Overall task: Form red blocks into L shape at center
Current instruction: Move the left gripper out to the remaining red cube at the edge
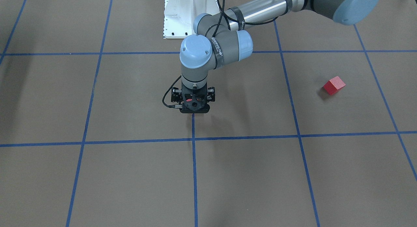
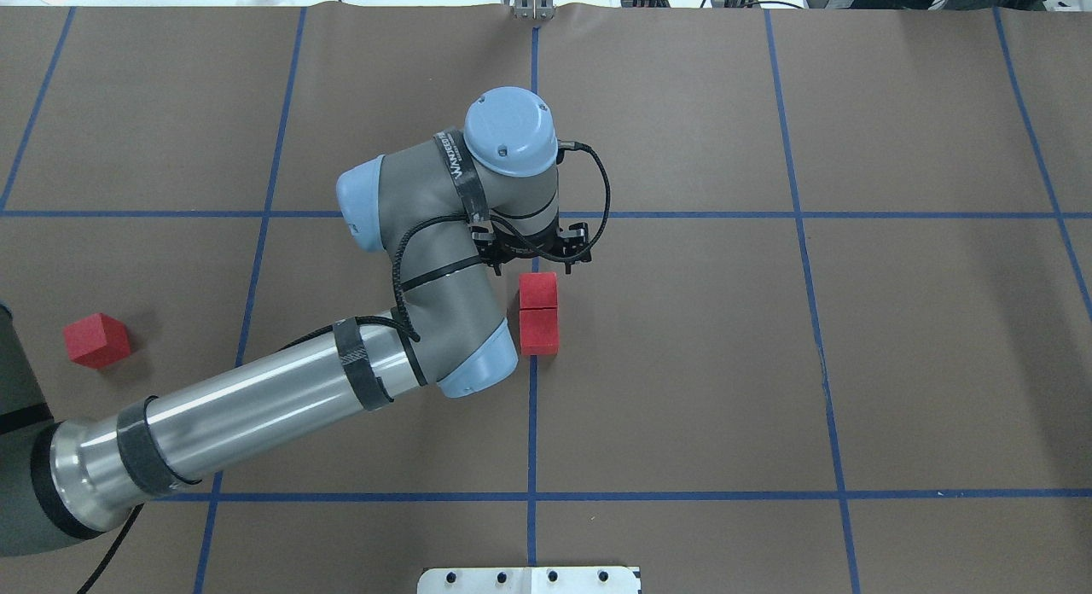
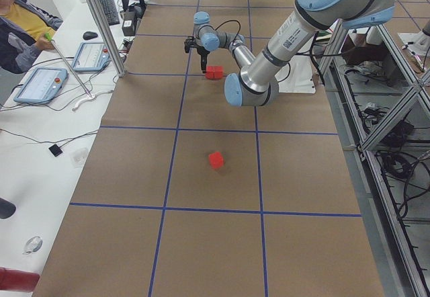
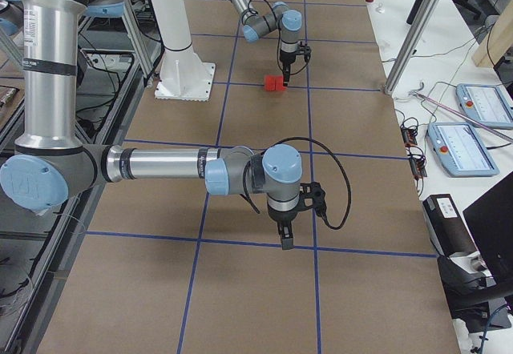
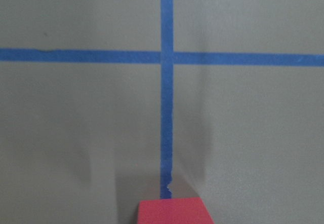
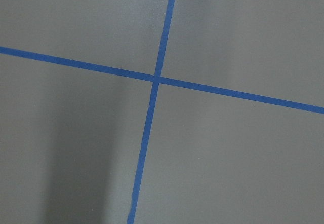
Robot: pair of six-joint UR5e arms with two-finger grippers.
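Note:
Two red blocks [image 2: 538,291] [image 2: 538,331] lie touching in a short row on the blue line at the center [image 2: 597,355]. My left gripper [image 2: 536,257] hangs just past the far block, its linkage spread wide and open; the fingertips are hidden under the wrist. The left wrist view shows only that block's top [image 5: 174,212] at its bottom edge, with no fingers around it. A third red block [image 2: 96,340] sits alone far to the robot's left, also seen in the front-facing view [image 1: 334,85]. My right gripper [image 4: 284,238] points down over bare table; I cannot tell its state.
The white robot base plate [image 1: 190,15] stands at the table's near-robot edge. A person [image 3: 20,21] sits at a side desk with tablets [image 3: 40,85] beyond the far edge. Aluminium frame posts [image 3: 101,21] border the table.

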